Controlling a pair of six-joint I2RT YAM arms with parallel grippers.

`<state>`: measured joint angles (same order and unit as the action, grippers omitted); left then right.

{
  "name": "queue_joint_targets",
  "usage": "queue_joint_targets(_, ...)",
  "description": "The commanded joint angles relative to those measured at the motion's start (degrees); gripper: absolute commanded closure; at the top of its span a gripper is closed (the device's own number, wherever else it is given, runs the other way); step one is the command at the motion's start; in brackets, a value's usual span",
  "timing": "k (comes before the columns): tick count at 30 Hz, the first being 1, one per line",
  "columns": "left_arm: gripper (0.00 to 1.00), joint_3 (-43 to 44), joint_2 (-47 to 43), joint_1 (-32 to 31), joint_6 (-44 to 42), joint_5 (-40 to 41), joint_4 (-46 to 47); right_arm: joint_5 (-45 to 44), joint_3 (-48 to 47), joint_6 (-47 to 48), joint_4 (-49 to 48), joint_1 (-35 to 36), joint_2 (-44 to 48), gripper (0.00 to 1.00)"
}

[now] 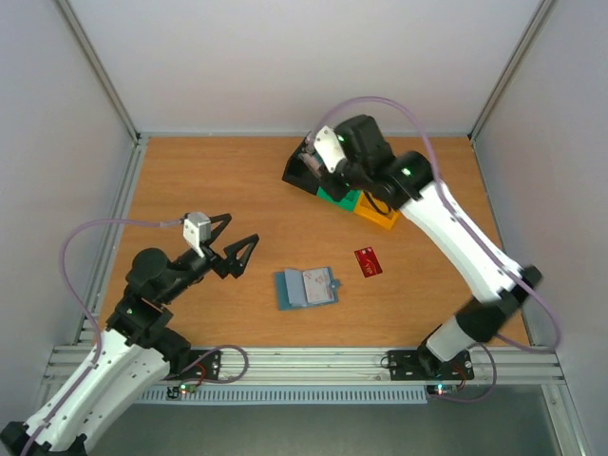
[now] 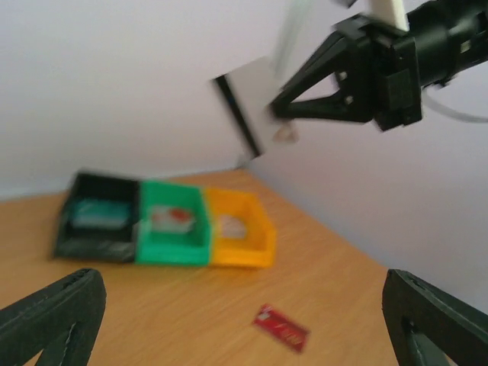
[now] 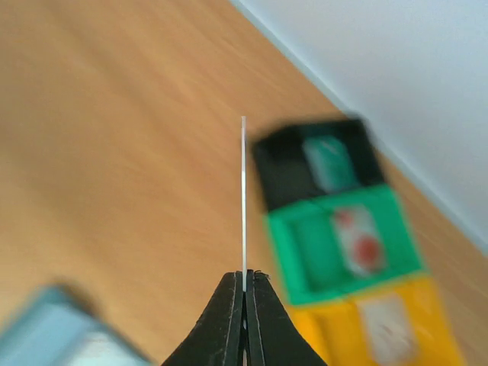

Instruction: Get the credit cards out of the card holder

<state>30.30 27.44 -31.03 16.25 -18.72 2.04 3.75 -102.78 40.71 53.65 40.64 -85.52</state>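
Thin pale plastic card, pinched by its edge in the closed right hand, may slip and drop; left hand wide open, empty; light blue soft card holder lies on the table

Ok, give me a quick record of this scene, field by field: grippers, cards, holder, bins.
card holder: open, flat on the table
red card: loose on the table, right of the holder
left gripper: open, empty, left of the holder
right gripper: shut on a pale card, edge-on, near the bins
bins: black, green, orange, side by side
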Motion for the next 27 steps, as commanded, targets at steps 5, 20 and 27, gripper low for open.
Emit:
queue_joint_targets(5, 0.01, -8.1, -2.3, 8.1, 0.0, 23.2, -11.6, -38.0, -8.5, 17.8, 9.1, -11.3, -19.7, 0.99)
queue_joint_targets(20, 0.01, -13.3, -9.7, 16.8, 0.2, 20.4, -3.3, -39.1, 1.0, 36.8, -8.7, -20.9, -32.0, 0.99)
queue_joint_targets(27, 0.01, -15.9, -15.7, 17.1, -2.6, 21.8, 0.3, -39.6, 2.8, 37.7, -12.2, -23.1, -34.9, 0.99)
